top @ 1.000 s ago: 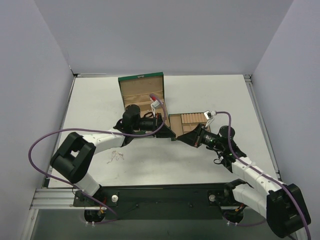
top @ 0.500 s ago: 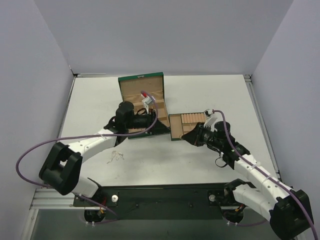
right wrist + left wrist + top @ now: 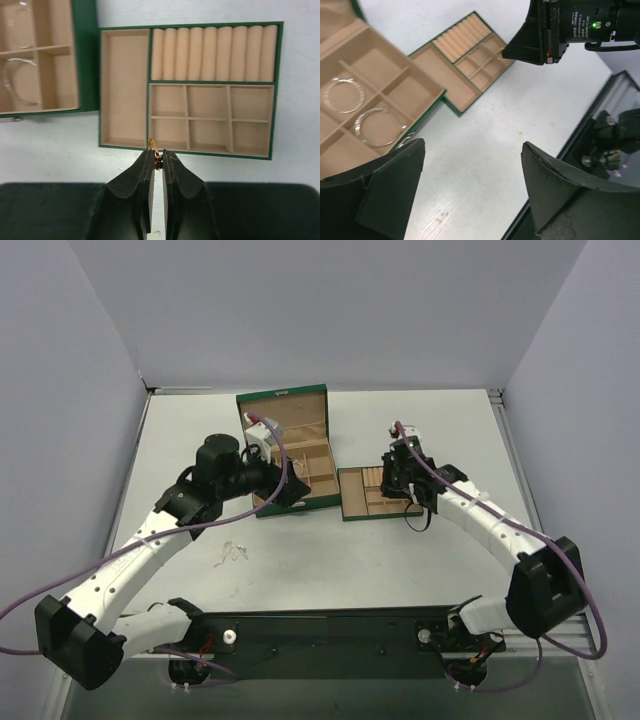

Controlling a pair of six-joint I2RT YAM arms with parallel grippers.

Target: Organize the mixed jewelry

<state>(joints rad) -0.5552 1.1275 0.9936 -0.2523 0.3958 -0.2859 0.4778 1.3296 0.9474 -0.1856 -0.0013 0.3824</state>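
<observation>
My left gripper [image 3: 289, 489] [image 3: 473, 145] hangs open and empty over the table just in front of the green box [image 3: 283, 396]. Two thin silvery bangle hoops lie in the box's tan compartments, one [image 3: 343, 96] behind the other [image 3: 379, 127]. My right gripper [image 3: 393, 483] [image 3: 156, 155] is shut on a small gold ring [image 3: 154, 149], held above the near edge of the small green tray [image 3: 351, 515] [image 3: 277, 90] with its ring rolls. A fine pale chain [image 3: 232, 552] lies loose on the table, near the left arm.
The box's upright lid [image 3: 282, 412] stands behind its compartments. The right arm's wrist [image 3: 570, 27] shows above the tray in the left wrist view. A black rail [image 3: 320, 630] runs along the near table edge. Grey walls close in the table on three sides.
The left gripper has opened and drawn back to the left from the box's right front. The right arm has swung from the near side to above the tray, still pinching the ring.
</observation>
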